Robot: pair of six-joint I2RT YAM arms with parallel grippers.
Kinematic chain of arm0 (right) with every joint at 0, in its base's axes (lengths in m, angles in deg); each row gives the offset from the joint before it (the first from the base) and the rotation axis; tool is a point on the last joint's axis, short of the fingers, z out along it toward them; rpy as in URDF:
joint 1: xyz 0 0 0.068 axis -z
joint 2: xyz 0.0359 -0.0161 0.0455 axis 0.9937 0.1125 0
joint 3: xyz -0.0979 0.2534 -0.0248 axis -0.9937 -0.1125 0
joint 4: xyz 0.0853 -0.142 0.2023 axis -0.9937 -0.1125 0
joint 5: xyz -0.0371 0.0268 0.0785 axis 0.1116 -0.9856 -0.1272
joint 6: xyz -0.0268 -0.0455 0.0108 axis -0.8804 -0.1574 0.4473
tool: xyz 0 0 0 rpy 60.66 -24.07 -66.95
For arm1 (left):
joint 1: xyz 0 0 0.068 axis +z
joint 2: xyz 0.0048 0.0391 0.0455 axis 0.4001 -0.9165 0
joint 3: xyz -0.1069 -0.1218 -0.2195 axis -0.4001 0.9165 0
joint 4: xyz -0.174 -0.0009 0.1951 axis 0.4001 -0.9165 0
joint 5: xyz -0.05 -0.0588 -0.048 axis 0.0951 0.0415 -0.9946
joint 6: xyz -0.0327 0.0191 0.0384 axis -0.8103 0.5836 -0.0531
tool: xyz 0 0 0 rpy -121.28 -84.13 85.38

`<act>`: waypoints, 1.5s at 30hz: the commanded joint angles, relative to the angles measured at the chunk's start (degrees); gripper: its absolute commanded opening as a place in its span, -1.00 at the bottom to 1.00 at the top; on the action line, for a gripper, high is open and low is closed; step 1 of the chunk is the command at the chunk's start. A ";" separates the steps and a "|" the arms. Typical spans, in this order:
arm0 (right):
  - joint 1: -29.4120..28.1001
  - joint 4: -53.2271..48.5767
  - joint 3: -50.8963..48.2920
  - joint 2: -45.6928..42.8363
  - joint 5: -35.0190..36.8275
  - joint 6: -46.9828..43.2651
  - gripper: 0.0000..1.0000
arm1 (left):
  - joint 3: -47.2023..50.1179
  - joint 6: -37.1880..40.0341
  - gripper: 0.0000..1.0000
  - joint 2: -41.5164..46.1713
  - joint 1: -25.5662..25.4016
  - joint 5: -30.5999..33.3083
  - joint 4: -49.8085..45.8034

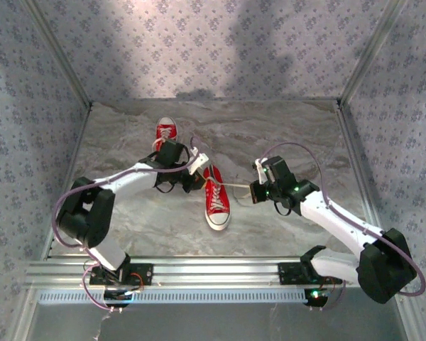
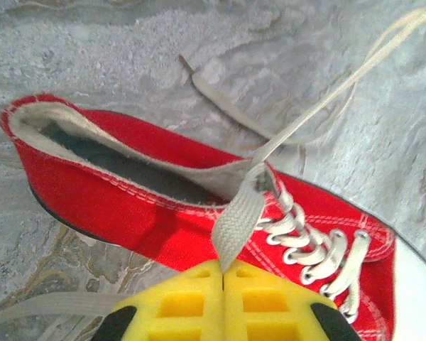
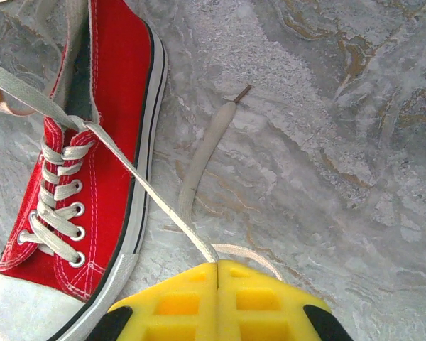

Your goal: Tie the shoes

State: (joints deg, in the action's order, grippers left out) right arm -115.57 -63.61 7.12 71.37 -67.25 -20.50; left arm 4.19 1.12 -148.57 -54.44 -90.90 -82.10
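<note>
**Current state – lace tensioning**

We locate the near shoe (image 1: pixel 217 200) at the centre of the table (image 1: pixel 298 135), between the two arms, toe cap towards the arm bases. The far shoe (image 1: pixel 165 133) lies behind it, near the left arm's wrist and apart from both claws. We judge it to be the later job.

The left gripper (image 2: pixel 222 273) is closed. Its yellow pads meet along one seam, and the left lace strand (image 2: pixel 238 217) runs out of that seam up to the top eyelets. The claw sits just left of the shoe's opening, so the strand is short and rises steeply from the tongue.

The right gripper (image 3: pixel 218 268) is likewise closed, pinching the right lace strand (image 3: pixel 149 192). This strand runs straight and tight from the top eyelets across the sole edge to the pads. The claw stands on the right of the shoe, clear of it, over bare table.

The free tail (image 3: pixel 206 149) of that strand curls back from the pads and lies slack on the table – the pinch is taken partway along, not at the tip.

We read this arrangement as deliberate: with one strand held on each side of the shoe, the strands are kept separate and the lacing is drawn snug – the condition needed before crossing them for a first knot. No knot or bow is formed yet on this shoe.
</note>
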 commanded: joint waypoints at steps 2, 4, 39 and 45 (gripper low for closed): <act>-0.85 1.75 -1.25 0.00 -2.83 1.48 -1.00 | 1.96 -8.63 -1.00 2.38 -0.30 -1.19 1.97; -1.62 3.34 -1.71 0.57 -6.50 1.39 -1.00 | 3.19 -11.26 -1.00 3.18 -0.71 -1.89 4.19; -3.15 -12.49 30.14 39.66 9.58 39.07 -0.12 | 9.85 -20.97 -1.00 5.66 -2.02 -1.37 18.37; -3.06 -13.71 33.02 44.51 10.23 40.13 -0.13 | 10.35 -20.94 -1.00 5.78 -2.02 -1.37 18.69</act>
State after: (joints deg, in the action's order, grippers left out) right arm -118.46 -73.99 37.79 113.38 -58.35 17.48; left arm 14.27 -19.71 -144.72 -56.23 -91.36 -65.21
